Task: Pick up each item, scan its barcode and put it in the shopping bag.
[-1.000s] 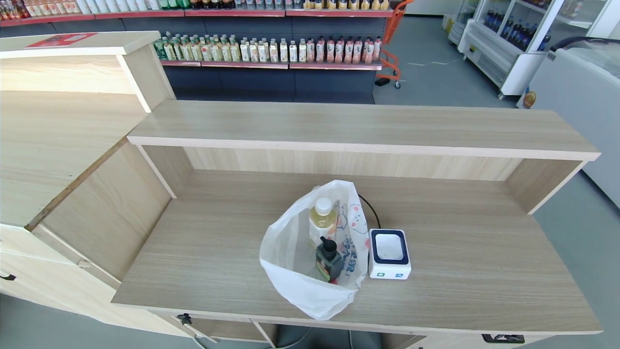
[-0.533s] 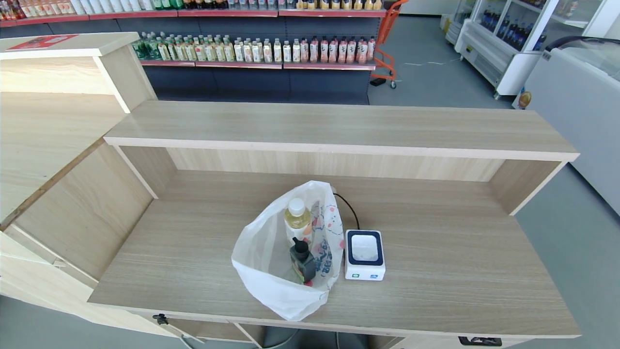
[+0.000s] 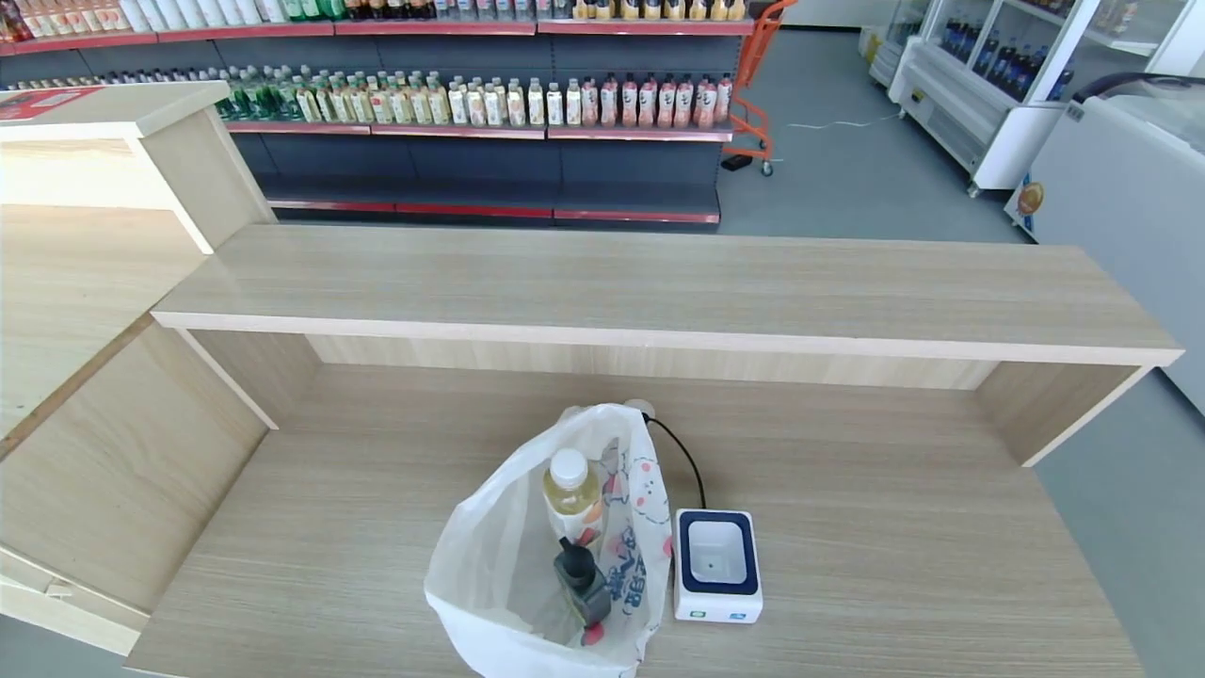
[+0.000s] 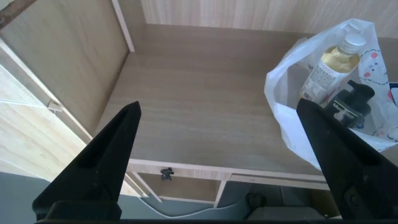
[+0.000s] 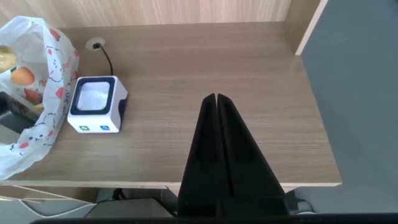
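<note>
The yellow bottle point(image 3: 570, 485) is stood upright in the shopping bag point(image 3: 490, 551). Left gripper point(image 4: 217, 112) jaws are spread wide, right gripper point(image 5: 216, 98) jaws pressed together, empty.

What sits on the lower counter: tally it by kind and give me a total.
Shopping bag: 1
Bottles: 2, the white-capped bottle and the dark pump bottle, both in the bag
Barcode scanner: 1
Total: 4
</note>
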